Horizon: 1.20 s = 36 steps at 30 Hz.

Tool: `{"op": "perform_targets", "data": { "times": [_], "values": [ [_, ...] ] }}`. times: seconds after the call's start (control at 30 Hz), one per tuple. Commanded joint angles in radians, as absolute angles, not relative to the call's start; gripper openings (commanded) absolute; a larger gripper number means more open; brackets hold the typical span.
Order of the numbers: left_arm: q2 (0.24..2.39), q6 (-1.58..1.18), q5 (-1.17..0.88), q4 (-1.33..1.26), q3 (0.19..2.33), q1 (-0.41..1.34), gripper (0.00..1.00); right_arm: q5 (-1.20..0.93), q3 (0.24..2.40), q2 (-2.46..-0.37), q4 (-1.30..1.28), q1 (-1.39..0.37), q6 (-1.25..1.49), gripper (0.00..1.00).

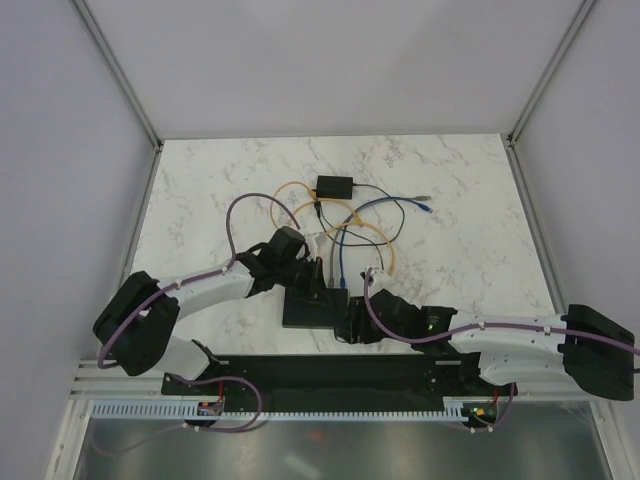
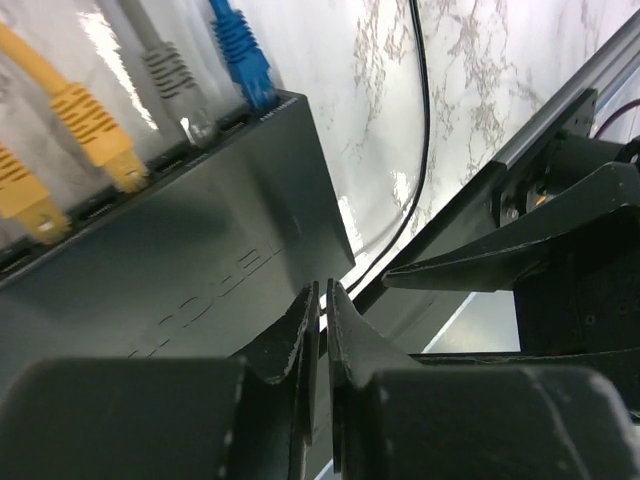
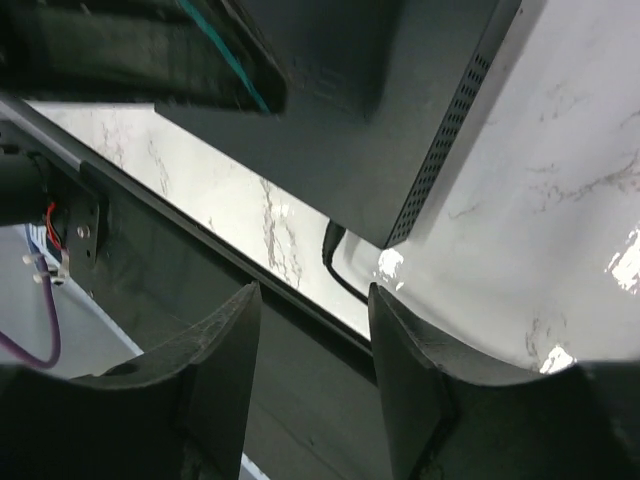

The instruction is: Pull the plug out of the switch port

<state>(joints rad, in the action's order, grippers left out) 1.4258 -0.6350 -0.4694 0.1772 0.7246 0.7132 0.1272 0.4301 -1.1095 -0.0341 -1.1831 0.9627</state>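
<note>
The switch [image 1: 305,310] is a flat black box near the table's front edge. In the left wrist view its top [image 2: 180,260] fills the left side. Along its far edge, plugs sit in the ports: two yellow ones [image 2: 95,135], a grey one [image 2: 170,75] and a blue one [image 2: 240,50]. My left gripper [image 2: 322,292] hangs over the switch's back half, its fingers almost together with nothing between them. My right gripper [image 3: 312,300] stands open just right of the switch [image 1: 350,322], facing its vented side [image 3: 440,150], with only the table edge between its fingers.
A smaller black box [image 1: 333,185] with thin leads lies further back. Yellow, blue and black cables [image 1: 350,225] loop between it and the switch. A black lead [image 3: 335,262] runs past the switch's right side and round to its near right corner. The black base rail [image 1: 330,375] borders the front edge.
</note>
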Motion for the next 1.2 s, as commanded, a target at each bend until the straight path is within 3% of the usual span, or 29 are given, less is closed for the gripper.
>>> {"op": "perform_targets", "data": {
  "times": [0.0,0.2,0.7,0.77,0.87,1.17],
  "values": [
    [1.459,-0.632,-0.436,0.124,0.765,0.748,0.12,0.218,0.443,-1.132,0.06,-1.196,0.992,0.54],
    [1.528,-0.666,-0.419,0.114,0.765,0.776,0.09,0.235,0.403,-1.149,0.138,-1.201,1.02,0.42],
    [1.615,-0.71,-0.413,0.089,0.733,0.802,0.08,0.261,0.333,-1.229,0.29,-1.238,1.103,0.38],
    [1.615,-0.715,-0.411,0.084,0.724,0.804,0.08,0.265,0.333,-1.255,0.305,-1.244,1.103,0.28],
    [1.612,-0.718,-0.411,0.08,0.715,0.805,0.07,0.279,0.339,-1.287,0.313,-1.246,1.109,0.23],
    [1.623,-0.729,-0.411,0.066,0.704,0.814,0.04,0.316,0.334,-1.319,0.324,-1.256,1.118,0.25]
  ]
}}
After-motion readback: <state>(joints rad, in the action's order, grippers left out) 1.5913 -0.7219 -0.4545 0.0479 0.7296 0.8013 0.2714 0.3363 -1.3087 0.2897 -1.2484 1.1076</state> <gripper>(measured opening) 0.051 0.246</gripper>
